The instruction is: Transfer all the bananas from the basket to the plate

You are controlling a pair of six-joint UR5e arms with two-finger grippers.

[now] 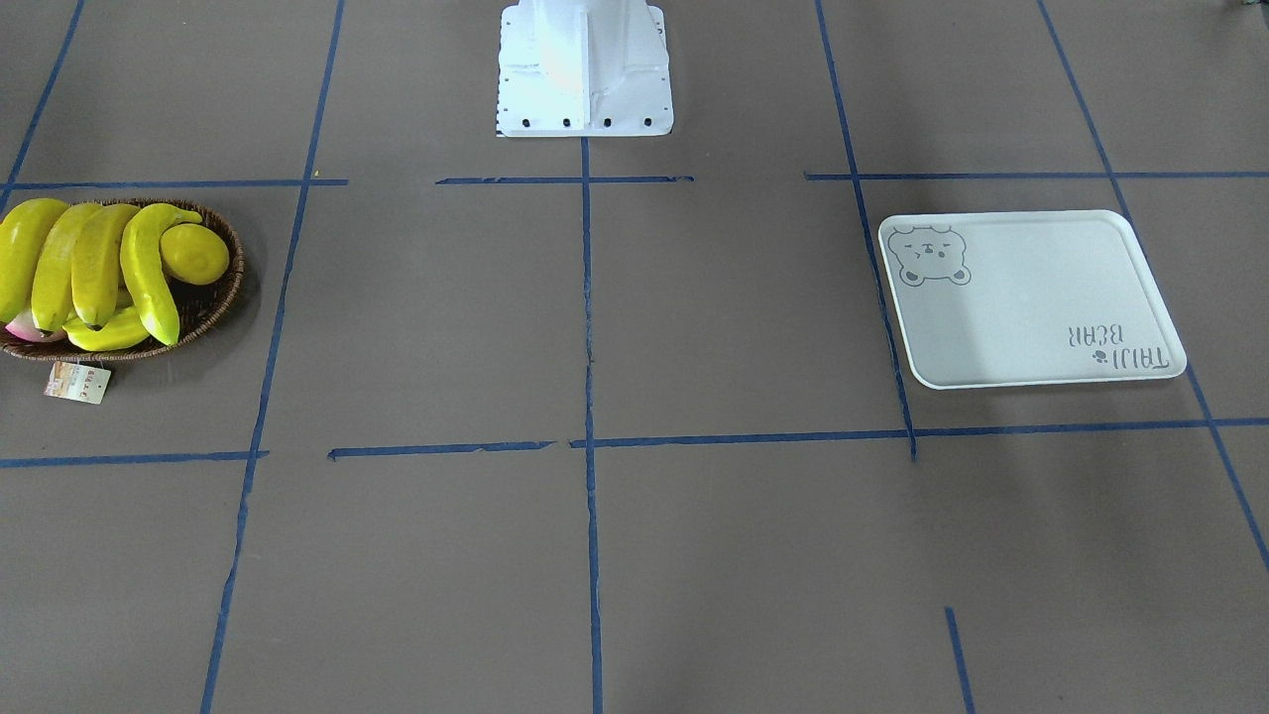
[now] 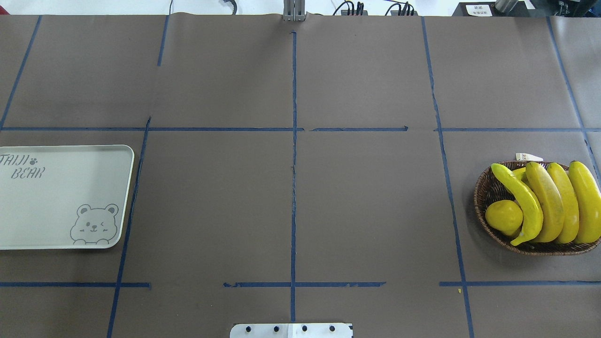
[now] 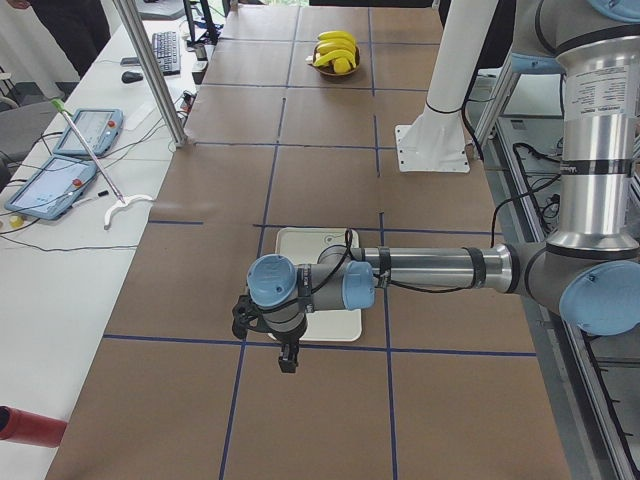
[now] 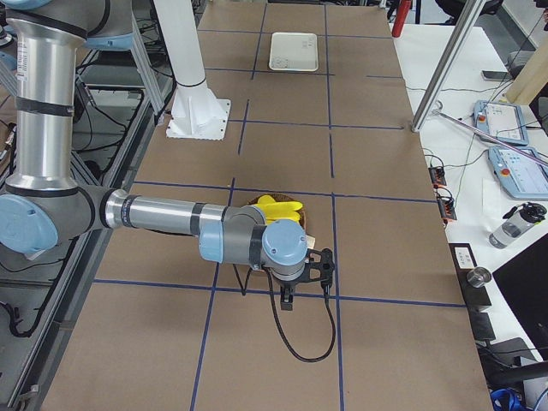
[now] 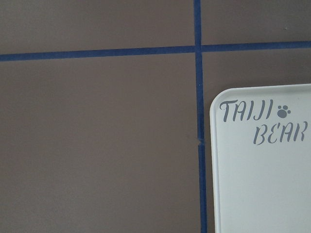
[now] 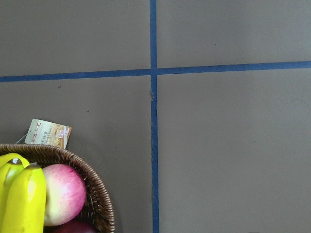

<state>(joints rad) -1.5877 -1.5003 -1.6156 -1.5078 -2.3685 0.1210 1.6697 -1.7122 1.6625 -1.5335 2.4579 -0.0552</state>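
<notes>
All five bananas (image 2: 547, 202) are seen in the basket (image 2: 483, 197), at the table's (image 2: 366, 197) R end. They are laid side by side, w/ some ends reaching over the rim. A lemon (image 2: 503, 217) is tucked against the innermost banana. A pink fruit (image 6: 63, 194) is partly hidden under the bunch (best seen in the R wrist cam). A paper tag (image 1: 77, 382) lies on the table just outside the basket, on the side away from the robot.

The plate (image 2: 56, 211) is set flat at the L end, well apart from the basket, and no banana lies on it. Its bear drawing is at the robot-side inner corner and its lettering at the far outer corner. The table is marked into squares w/ blue tape (image 2: 294, 188). The white base (image 1: 585, 69) is fixed btwn the two ends.

The L gripper (image 3: 288, 360) is shown only in the side view. It is pointed down, held above the table near the plate's outer edge, and touches nothing. It is wide open. The R gripper (image 4: 287, 301) is likewise shown only from the side, pointed down above the table just beside the basket, apart from the fruit. It is wide open too. In the L wrist cam only the plate's lettered corner is caught.
</notes>
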